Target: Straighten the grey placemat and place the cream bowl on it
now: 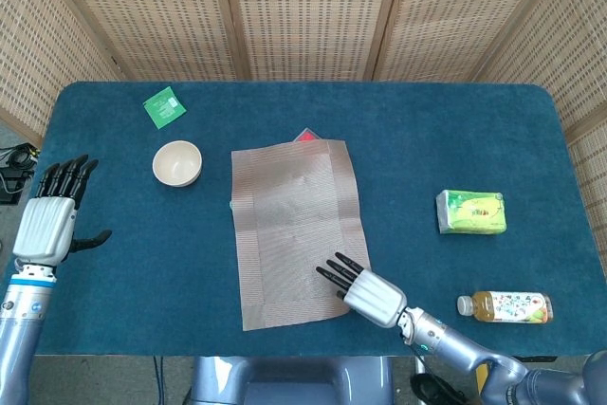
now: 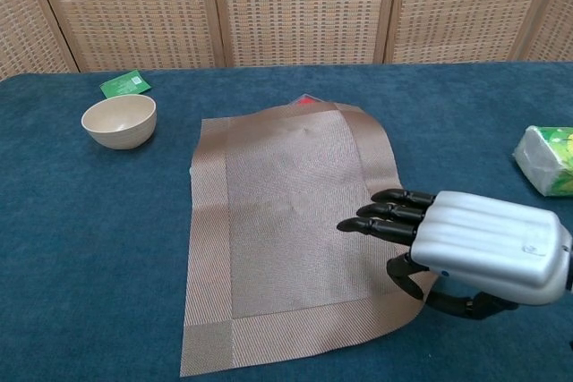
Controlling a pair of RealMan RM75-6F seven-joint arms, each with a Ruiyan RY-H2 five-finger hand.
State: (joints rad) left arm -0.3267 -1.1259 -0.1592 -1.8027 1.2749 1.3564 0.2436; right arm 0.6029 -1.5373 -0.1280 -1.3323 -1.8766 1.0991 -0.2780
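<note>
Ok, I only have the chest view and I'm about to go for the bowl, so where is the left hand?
Observer: The left hand is at the table's left edge, fingers apart and holding nothing. It is nearer to you than the cream bowl and apart from it.
Operator: Anything on the right that I can't see?
Observer: A bottle lies on its side near the front edge, to the right of the right hand.
Operator: Is the mat square from above?
Observer: Not quite. The grey placemat runs nearly front to back, with its near end slightly further right than its far end.
</note>
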